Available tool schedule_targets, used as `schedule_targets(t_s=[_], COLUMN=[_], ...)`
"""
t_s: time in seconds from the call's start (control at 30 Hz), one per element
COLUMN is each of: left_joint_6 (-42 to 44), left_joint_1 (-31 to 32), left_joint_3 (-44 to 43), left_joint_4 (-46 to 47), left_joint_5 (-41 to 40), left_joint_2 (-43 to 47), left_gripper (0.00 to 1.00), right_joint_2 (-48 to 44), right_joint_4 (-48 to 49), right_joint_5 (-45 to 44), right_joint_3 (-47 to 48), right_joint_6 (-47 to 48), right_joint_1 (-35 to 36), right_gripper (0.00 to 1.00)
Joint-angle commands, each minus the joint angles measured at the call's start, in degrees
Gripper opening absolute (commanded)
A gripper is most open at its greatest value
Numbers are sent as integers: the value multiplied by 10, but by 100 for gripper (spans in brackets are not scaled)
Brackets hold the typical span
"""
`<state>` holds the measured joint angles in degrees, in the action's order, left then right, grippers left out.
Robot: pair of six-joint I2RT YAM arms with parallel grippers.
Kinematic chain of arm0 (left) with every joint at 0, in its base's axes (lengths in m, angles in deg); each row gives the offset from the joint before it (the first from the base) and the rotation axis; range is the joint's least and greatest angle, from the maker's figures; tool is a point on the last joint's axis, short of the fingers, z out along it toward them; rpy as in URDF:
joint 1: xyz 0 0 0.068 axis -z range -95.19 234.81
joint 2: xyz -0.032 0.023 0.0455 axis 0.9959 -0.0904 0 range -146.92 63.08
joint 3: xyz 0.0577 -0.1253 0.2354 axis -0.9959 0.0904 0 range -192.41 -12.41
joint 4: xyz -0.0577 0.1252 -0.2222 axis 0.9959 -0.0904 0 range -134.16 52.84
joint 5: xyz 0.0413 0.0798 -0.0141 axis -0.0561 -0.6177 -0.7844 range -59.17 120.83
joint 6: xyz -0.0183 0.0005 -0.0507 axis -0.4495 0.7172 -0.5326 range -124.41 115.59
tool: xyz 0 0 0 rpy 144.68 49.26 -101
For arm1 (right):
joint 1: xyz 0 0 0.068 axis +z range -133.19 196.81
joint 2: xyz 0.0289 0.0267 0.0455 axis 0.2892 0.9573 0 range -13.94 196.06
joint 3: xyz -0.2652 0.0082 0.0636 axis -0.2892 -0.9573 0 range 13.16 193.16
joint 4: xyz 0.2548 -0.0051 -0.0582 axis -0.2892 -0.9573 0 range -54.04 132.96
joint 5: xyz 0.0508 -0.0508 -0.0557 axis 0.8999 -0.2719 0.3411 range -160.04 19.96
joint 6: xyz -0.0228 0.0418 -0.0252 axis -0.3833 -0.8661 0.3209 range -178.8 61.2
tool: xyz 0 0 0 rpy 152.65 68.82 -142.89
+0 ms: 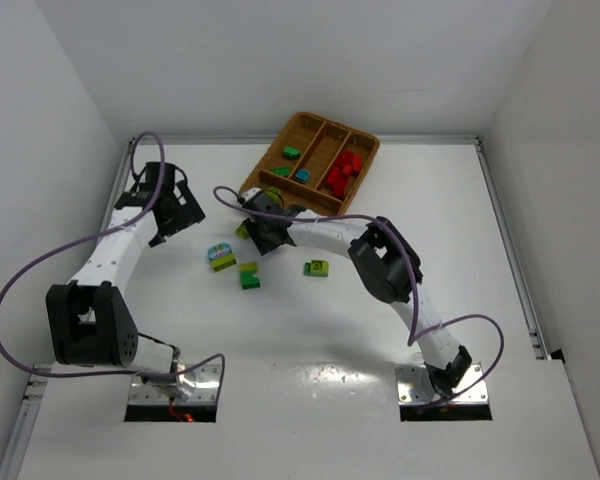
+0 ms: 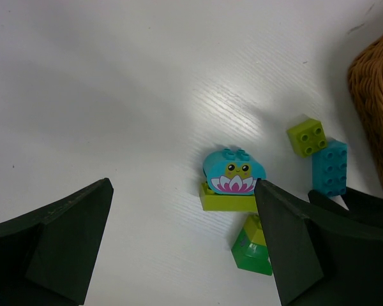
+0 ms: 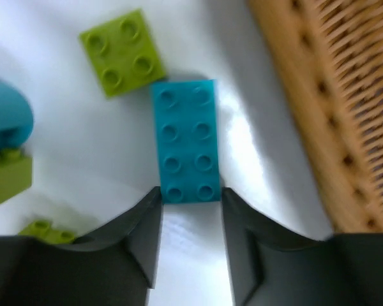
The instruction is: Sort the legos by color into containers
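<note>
**Entry: blue brick pick-up, right side**

- **Item in hand:** blue two-by-four brick (image 3: 184, 140), flat on the white tabletop (image 3: 83, 146), centre of the right-wrist frame. It lies studs up, long axis running away from me.
- **Neighbours:** a lime two-by-two brick (image 3: 122, 52) sits at its far left corner, touching or nearly so. The wicker tray (image 3: 319, 95) runs down the right of the frame, with a strip of bare tabletop between its wall and the brick.
- **Right jaws:** they stand either side of the brick's near end, gap about the brick's width. I cannot tell whether the pads are bearing on it, and the brick is not lifted.
- **Left jaws:** spread wide, holding nothing, above a round-topped blue brick with a painted face (image 2: 233, 171) stacked on a lime brick (image 2: 226, 201). A green-and-lime piece (image 2: 252, 245) lies just below these.
- **Tray contents, top view:** red bricks (image 1: 344, 175) fill the right compartment. One blue brick (image 1: 302, 176) is in what looks like the middle one, and a green brick (image 1: 292, 152) is in the left.
- **Handling note, my judgement:** only the brick's end sits between my jaws, so I should reach further along it before squeezing, or it may pivot. I should then lift straight up to spare the lime neighbour, clear the wicker wall, and set it beside the blue brick already in the tray.
</note>
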<state>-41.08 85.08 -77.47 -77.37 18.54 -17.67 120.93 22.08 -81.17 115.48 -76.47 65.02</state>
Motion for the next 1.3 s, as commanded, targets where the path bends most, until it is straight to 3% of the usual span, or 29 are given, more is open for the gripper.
schedule_targets(t_s=[0.0, 0.3, 0.6, 0.87, 1.27], left_joint_6=[2, 2, 2, 7, 12], left_joint_1=[-4, -4, -4, -4, -4], left_joint_3=[11, 16, 16, 21, 21], left_joint_4=[10, 15, 21, 21, 21], left_joint_5=[-4, -4, 3, 8, 19], left_joint_2=[16, 21, 16, 16, 10], left_gripper=[100, 100, 100, 100, 100], right_joint_2=[-39, -147, -182, -54, 87], right_joint_4=[13, 61, 54, -28, -39], right_joint_5=[-21, -59, -82, -115, -47], right_joint_3=[-30, -78, -49, 135, 324], right_joint_6=[8, 1, -17, -65, -102], right_joint_1=[15, 8, -42, -123, -214], right_gripper=[40, 30, 29, 29, 30])
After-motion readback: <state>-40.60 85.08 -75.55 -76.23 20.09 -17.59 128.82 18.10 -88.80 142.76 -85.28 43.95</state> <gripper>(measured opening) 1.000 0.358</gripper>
